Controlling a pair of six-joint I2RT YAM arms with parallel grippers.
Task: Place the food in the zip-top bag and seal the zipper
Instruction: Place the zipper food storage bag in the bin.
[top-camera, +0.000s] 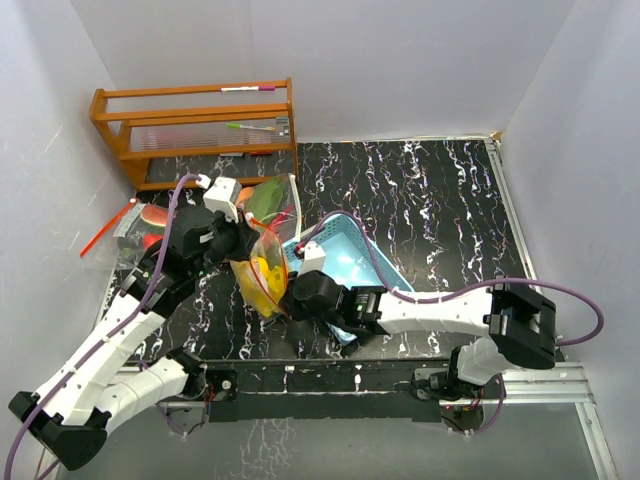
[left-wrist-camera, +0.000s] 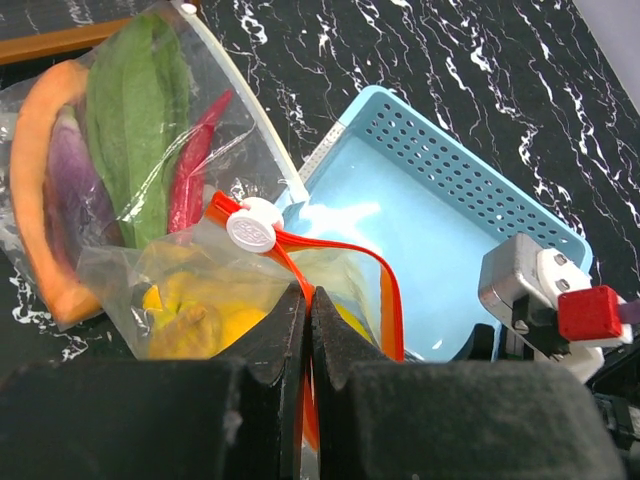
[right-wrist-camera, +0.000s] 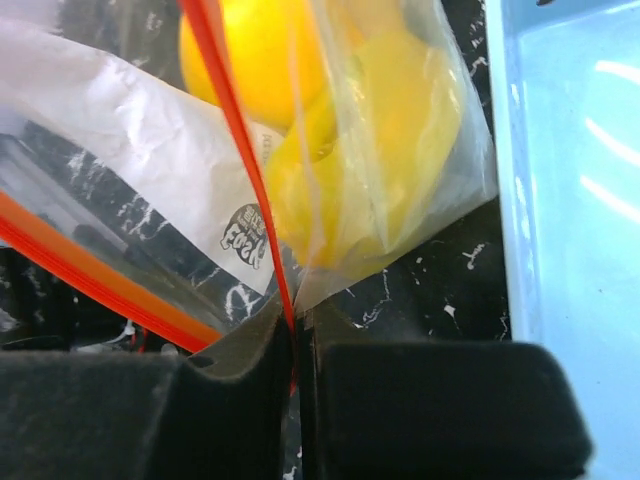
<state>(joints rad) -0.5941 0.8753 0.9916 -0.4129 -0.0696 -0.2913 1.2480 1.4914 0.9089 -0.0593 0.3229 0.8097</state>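
Note:
The zip-top bag hangs between my two grippers, above the table. In the left wrist view it holds yellow food. A white slider sits on its orange zipper strip. My left gripper is shut on that strip, just below the slider. My right gripper is shut on the bag's lower edge, where the red strip runs down, with yellow food just above it.
The light-blue basket lies right of the bag, beside my right gripper. A wooden rack stands at the back left. A second clear bag with a red and green piece lies at the far left.

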